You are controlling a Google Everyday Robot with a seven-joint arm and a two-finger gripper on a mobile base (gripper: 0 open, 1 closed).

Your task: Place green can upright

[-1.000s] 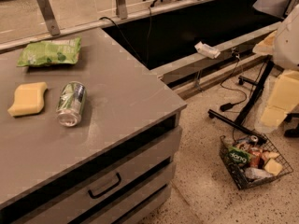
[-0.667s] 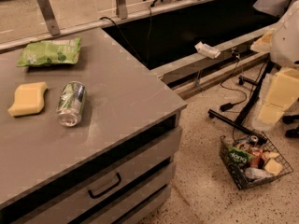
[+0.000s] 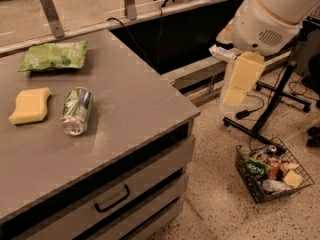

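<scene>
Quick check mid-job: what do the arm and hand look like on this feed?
The arm, at upper right, is a bulky, rounded white shell with a small grey vent grille on its side. Below it sits the hand, made of pale yellow, blocky pieces, out past the right corner of the table. No cables or markings show on either.

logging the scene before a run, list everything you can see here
green aluminium drink can: 1, green with silver ends, on its side on the counter beside the sponge
yellow wavy sponge: 1, yellow, counter's left part
flat green snack bag: 1, green, counter's far side
grey counter with drawers: 1, grey, left and centre
wire basket of packaged items: 1, dark, floor at right
black stand: 1, black, behind the basket
robot arm: 1, white, upper right
pincer: 1, pale yellow, hanging beyond the counter's right edge
</scene>
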